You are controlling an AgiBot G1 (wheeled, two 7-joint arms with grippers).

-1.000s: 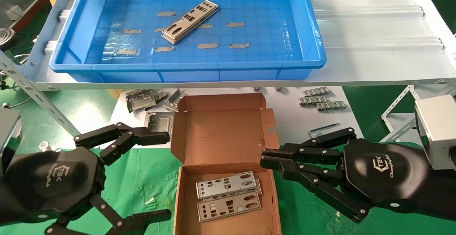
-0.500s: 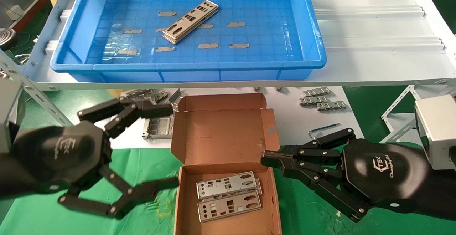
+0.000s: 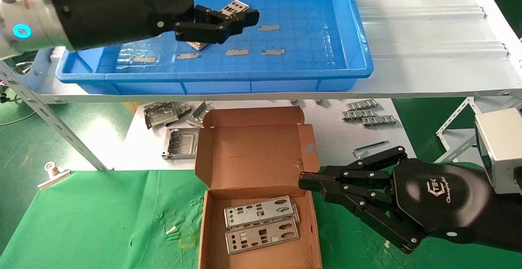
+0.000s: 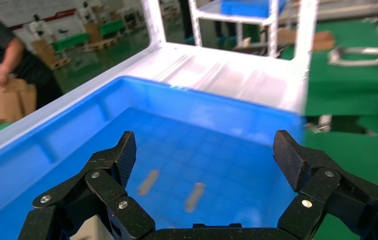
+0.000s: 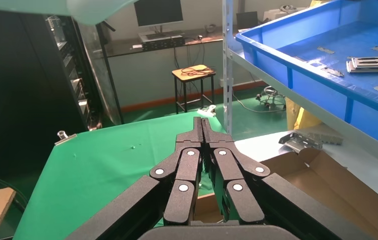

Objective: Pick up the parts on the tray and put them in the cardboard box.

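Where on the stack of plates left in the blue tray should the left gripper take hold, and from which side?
Across the short width near mid-length, coming from above: the plates lie flat and diagonal on the tray floor, so only their long edges offer purchase. The left gripper hovers open there.

Likely factory floor: metal racking (image 5: 227,65), stacked cartons (image 4: 6,100)

White metal shelf (image 3: 428,48), raised on slotted legs, carries a large shallow blue plastic tray (image 3: 285,82). Below, a green cloth-covered table (image 3: 102,220) bears a white sheet (image 3: 342,138), a small open brown cardboard box (image 3: 253,154) and a silver binder clip (image 3: 53,174). On the sheet: bulky grey square metal frames (image 3: 169,128) left, small ridged metal strips (image 3: 369,114) right.
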